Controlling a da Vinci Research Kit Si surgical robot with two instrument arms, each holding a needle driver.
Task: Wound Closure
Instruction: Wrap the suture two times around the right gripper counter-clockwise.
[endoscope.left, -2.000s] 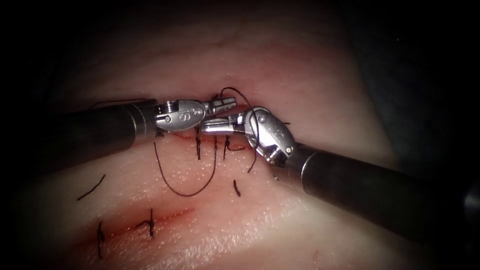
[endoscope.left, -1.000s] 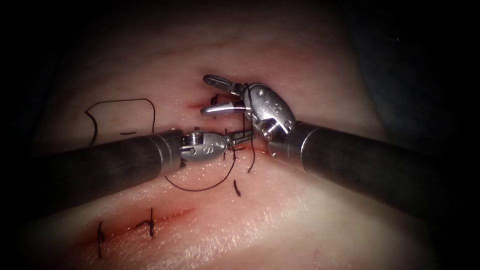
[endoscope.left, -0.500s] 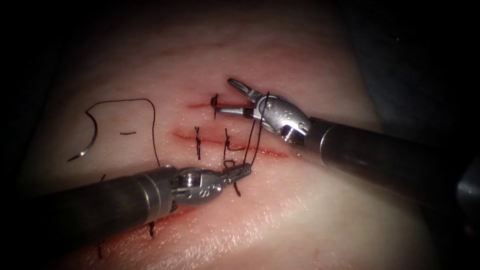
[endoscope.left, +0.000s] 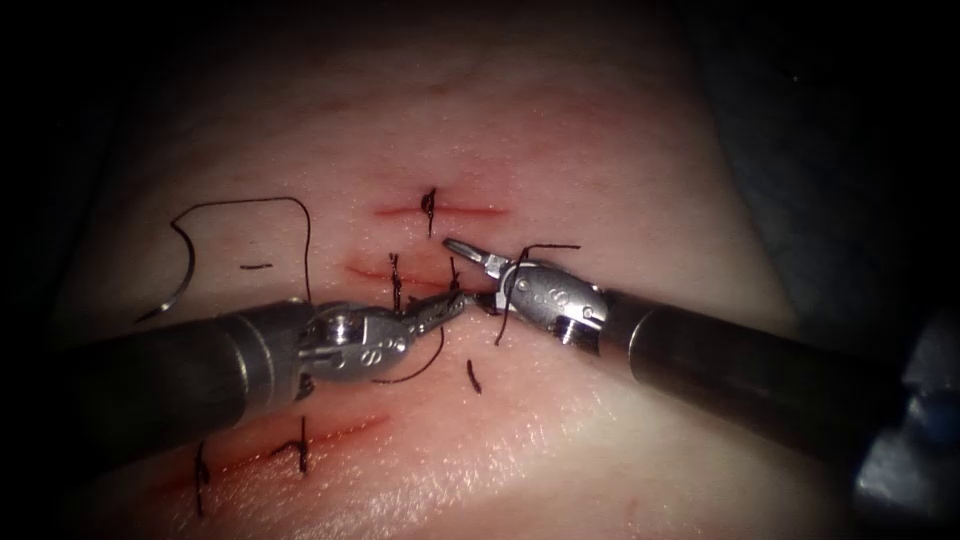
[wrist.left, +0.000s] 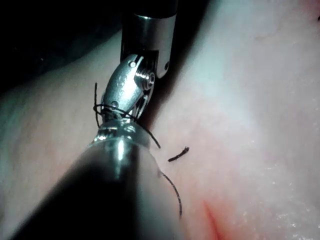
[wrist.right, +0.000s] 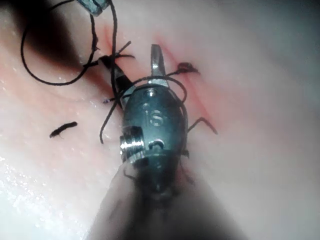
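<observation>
The tissue is the bearing surface, pale and glistening, with several short reddened cuts across its middle. The needle lies free on it at about 9 o'clock, not in the tissue, left of the cuts. Its thread runs up from the needle, along, and down toward the centre. Knotted stitches cross the middle cuts, and one sits on the cut at 12 o'clock. Loose cut ends lie just below centre and another beside the needle. At 7 o'clock a longer cut with red fluid carries two more stitches.
</observation>
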